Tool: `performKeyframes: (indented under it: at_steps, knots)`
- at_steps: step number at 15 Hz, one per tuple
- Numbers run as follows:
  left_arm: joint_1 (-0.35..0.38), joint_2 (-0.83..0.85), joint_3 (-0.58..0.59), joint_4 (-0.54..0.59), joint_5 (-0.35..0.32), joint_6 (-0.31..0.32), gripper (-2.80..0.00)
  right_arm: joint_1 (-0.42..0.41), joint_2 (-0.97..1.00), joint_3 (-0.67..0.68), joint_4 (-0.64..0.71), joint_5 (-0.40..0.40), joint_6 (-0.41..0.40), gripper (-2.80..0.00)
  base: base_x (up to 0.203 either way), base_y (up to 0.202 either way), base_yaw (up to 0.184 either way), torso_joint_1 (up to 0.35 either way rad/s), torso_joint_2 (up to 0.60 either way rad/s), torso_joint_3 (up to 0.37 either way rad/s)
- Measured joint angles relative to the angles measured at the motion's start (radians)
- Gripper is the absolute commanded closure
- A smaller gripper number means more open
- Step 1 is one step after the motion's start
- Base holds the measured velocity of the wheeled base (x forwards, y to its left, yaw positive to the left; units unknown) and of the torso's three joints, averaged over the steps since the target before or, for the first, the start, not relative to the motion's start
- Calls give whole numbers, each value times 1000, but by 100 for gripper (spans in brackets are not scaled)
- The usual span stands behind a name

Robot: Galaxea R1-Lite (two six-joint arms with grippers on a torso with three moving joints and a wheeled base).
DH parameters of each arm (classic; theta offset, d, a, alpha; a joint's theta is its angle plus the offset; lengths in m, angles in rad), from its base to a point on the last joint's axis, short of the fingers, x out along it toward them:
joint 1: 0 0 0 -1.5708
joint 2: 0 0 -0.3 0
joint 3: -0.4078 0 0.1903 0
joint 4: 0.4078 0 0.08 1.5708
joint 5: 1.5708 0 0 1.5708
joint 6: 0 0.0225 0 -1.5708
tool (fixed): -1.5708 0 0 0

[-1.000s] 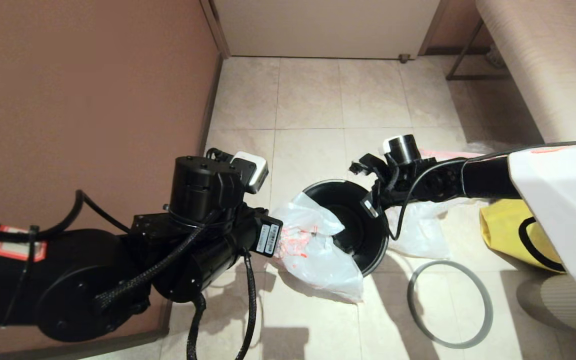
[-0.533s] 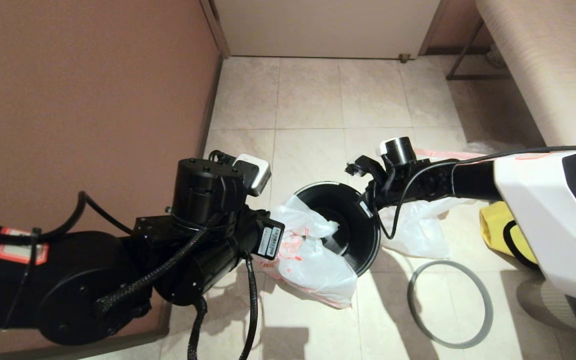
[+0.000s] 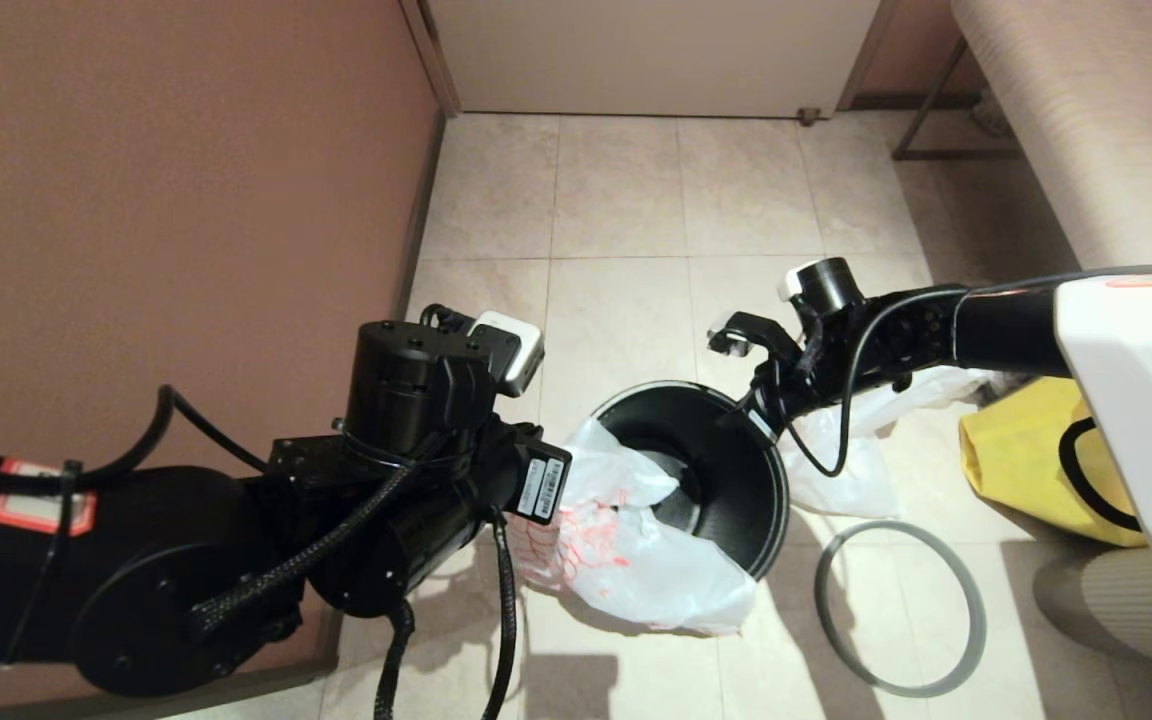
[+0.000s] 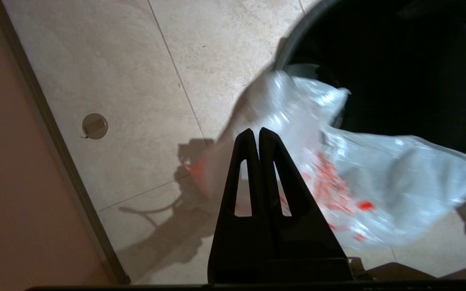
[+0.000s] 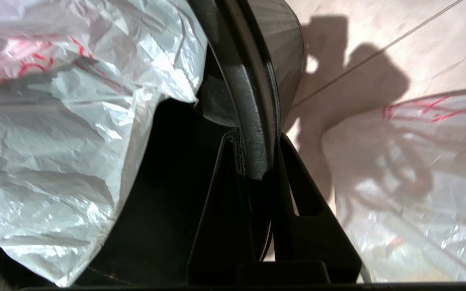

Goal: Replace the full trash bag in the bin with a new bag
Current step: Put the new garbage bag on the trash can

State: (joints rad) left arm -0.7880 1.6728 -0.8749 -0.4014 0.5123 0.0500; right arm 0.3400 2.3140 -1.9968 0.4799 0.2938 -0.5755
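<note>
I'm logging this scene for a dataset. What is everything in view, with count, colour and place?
bin: 1, black, tilted on the floor, centre
new bag: 1, white with red print, draped over the bin's near edge
full trash bag: 1, white, on the floor right of the bin
ring: 1, grey, flat on the floor
tote: 1, yellow, far right
left gripper: shut on nothing
right gripper: shut on the bin's wall

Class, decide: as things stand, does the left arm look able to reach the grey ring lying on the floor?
Probably not yet. The left gripper is shut on nothing, but the bin, clamped by the right gripper, stands between it and the grey ring.
</note>
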Motion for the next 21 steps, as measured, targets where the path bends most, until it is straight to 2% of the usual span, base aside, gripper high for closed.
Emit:
performKeyframes:
  at_steps: [2, 4, 6, 11, 18, 21]
  knots:
    - [0, 0, 0, 0, 0, 0, 0, -6, -33, 4, 154, -6, -94, 0, 0, 0, 0, 0, 0, 0]
    - [0, 0, 0, 1, 0, 0, 0, -10, -52, 6, 245, -67, -188, 0, 0, 0, 0, 0, 0, 0]
    - [-1, 1, 3, 0, 0, 1, 0, -6, -55, 6, 208, -133, -263, 0, 0, 0, 0, 0, 0, 0]
    - [-8, 7, 7, 1, 0, 2, 0, 42, -22, 8, 191, -168, -389, 0, 0, 0, 0, 0, 0, 0]
    - [-12, 10, 7, 1, 0, 2, 0, 97, 31, 7, 56, -185, -392, 0, 0, 0, 0, 0, 0, 0]
    - [-14, 10, 7, 0, 0, 2, 0, 103, 55, 7, -39, -191, -353, 0, 0, 0, 0, 0, 0, 0]
